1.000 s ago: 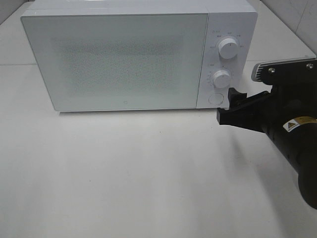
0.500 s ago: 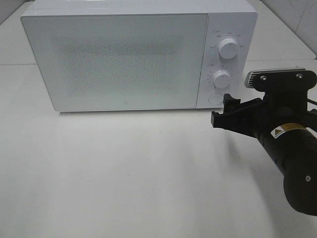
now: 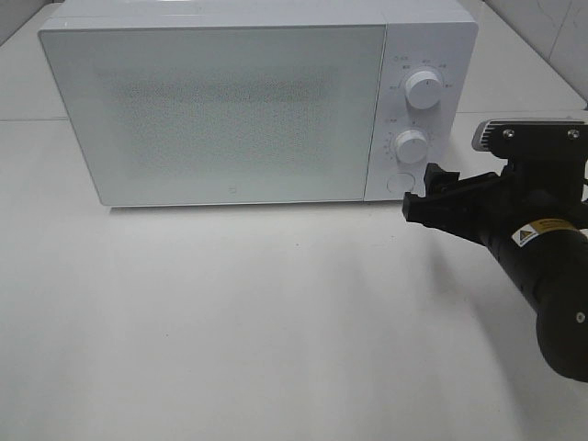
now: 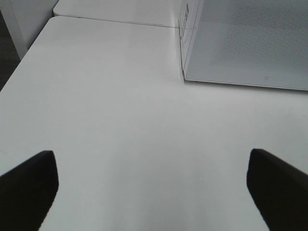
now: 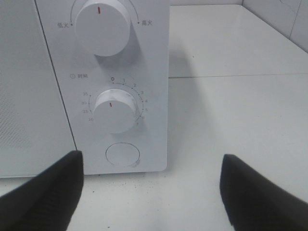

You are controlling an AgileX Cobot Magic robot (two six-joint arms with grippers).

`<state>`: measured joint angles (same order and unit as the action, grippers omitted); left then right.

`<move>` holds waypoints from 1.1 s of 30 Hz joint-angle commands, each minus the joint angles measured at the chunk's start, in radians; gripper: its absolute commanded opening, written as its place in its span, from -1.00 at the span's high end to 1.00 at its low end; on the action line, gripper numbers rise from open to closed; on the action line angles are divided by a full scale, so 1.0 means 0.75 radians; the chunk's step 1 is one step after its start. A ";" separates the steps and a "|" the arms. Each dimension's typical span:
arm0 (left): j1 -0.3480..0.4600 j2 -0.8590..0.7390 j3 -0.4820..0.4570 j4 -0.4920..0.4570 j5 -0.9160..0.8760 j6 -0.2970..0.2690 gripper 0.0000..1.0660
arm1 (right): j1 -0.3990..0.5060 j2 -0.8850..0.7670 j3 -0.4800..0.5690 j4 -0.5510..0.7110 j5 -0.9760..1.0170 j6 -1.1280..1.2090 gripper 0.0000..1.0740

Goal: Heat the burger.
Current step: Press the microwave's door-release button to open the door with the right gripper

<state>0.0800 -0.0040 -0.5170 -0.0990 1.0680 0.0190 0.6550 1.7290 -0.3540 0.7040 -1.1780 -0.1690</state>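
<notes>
At panel end of microwave (image 3: 276,13): right gripper (image 3: 421,195), jaws spread and empty, sits just beside the round button (image 3: 400,182) under the timer dial (image 3: 412,145), button straight ahead. Right arm clearly nearer. Left gripper (image 4: 149,159), jaws wide, empty, hangs over table (image 4: 106,96). Door (image 3: 220,110) shut. Burger not visible in any view; possibly behind the frosted door, cannot tell.

A white table (image 3: 230,322) carries one thing, a white microwave (image 3: 230,110) with its door shut, standing toward the back.
</notes>
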 commanded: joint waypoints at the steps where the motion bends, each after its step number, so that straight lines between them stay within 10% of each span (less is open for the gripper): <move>1: 0.004 -0.025 0.000 -0.003 0.003 0.001 -0.88 | -0.020 -0.003 -0.007 -0.043 0.017 0.080 -0.40; 11: 0.004 -0.025 0.000 -0.003 0.003 0.001 -0.88 | -0.020 -0.003 -0.007 -0.040 0.053 0.655 0.01; 22: 0.004 -0.025 0.000 -0.003 0.003 0.001 -0.88 | -0.020 -0.003 -0.007 -0.040 0.169 1.684 0.90; 33: 0.004 -0.025 0.000 -0.003 0.003 0.001 -0.88 | -0.020 -0.003 -0.007 -0.040 0.313 1.891 1.00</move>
<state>0.0800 -0.0040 -0.5170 -0.0990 1.0680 0.0190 0.6450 1.7290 -0.3540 0.6790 -0.9440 1.2380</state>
